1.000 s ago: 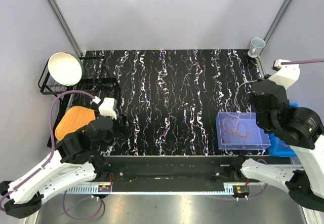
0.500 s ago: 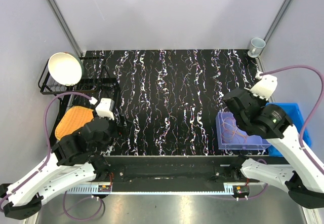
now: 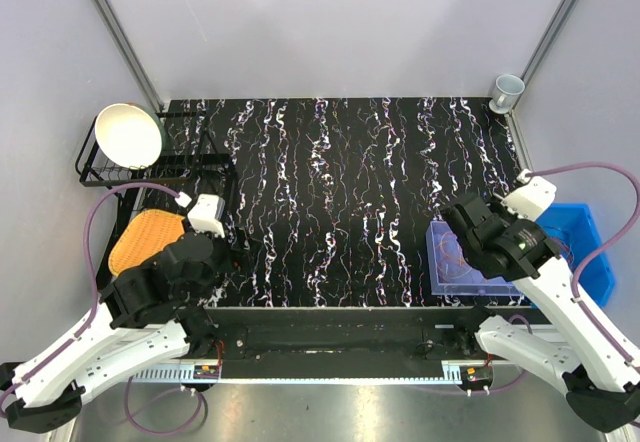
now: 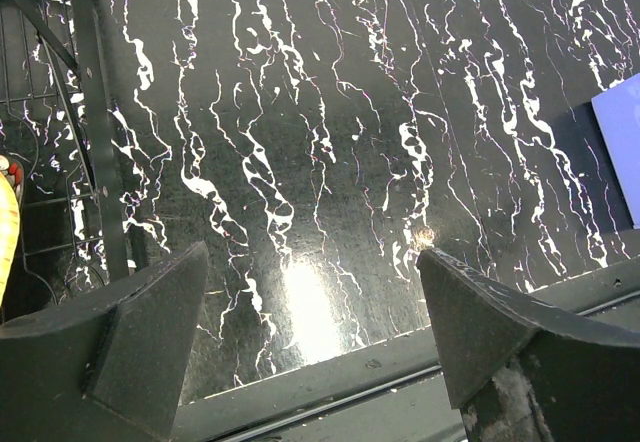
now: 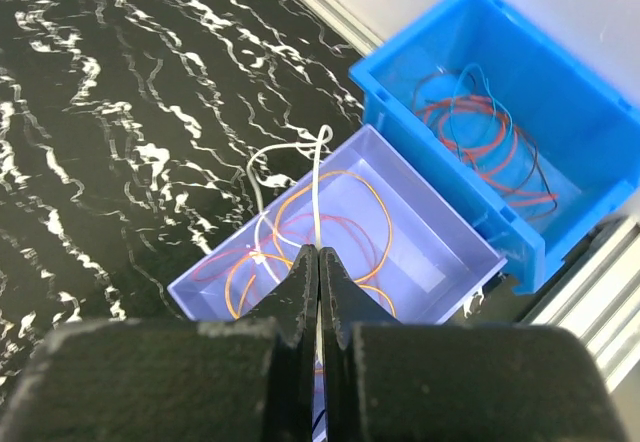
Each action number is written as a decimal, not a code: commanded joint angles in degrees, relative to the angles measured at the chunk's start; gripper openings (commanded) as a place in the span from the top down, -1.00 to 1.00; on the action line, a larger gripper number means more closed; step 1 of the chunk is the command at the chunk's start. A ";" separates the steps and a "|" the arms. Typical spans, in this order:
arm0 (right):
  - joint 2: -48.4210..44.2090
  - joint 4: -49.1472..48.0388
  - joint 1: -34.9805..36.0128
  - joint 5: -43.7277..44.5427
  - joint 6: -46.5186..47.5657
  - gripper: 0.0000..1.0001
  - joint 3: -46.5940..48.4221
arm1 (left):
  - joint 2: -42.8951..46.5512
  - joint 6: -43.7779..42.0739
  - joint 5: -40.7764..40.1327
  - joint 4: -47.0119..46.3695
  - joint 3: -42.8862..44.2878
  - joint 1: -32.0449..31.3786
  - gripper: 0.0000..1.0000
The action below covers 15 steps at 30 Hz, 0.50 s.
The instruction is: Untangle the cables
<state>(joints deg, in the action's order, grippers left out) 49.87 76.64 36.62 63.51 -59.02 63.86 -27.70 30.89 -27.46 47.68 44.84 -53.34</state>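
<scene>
Left gripper (image 4: 312, 262): well left of the lilac tray (image 5: 430, 252), fingers spread wide with nothing between them, over the black marbled table (image 4: 300, 112).

Cables (image 5: 280, 232): orange and red loops lying inside the tray.

Right gripper (image 5: 318, 257): directly above the tray, fingers pressed together on a white wire (image 5: 317, 192) that loops out over the tray's rim onto the table.

Blue bin (image 5: 450, 152): just right of the tray, holds more red, blue and dark wires (image 5: 480, 122).

Step, as I judge it: drawing one strand free of the bunch. The next move calls for a slow lift away from the tray while watching whether orange loops ride along. The left gripper will probably need to come over and pin the bunch.
</scene>
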 commanded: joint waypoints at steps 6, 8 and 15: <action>1.46 -8.07 -6.82 -0.48 -5.31 1.00 -8.13 | 0.81 -0.84 0.22 -2.77 -0.10 -0.71 -0.79; 2.51 -10.62 -8.66 -1.36 -4.26 1.00 -9.79 | 0.81 -0.84 0.22 -2.77 -0.10 -0.71 -0.79; 4.54 -19.07 -15.43 -8.91 1.19 1.00 -12.08 | 0.81 -0.84 0.04 -2.77 -0.10 -0.97 -0.79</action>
<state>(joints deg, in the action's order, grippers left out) 54.39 64.82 24.14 58.39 -59.61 52.21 -27.35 30.89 -27.51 47.64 44.84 -53.91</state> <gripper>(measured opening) 0.010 0.894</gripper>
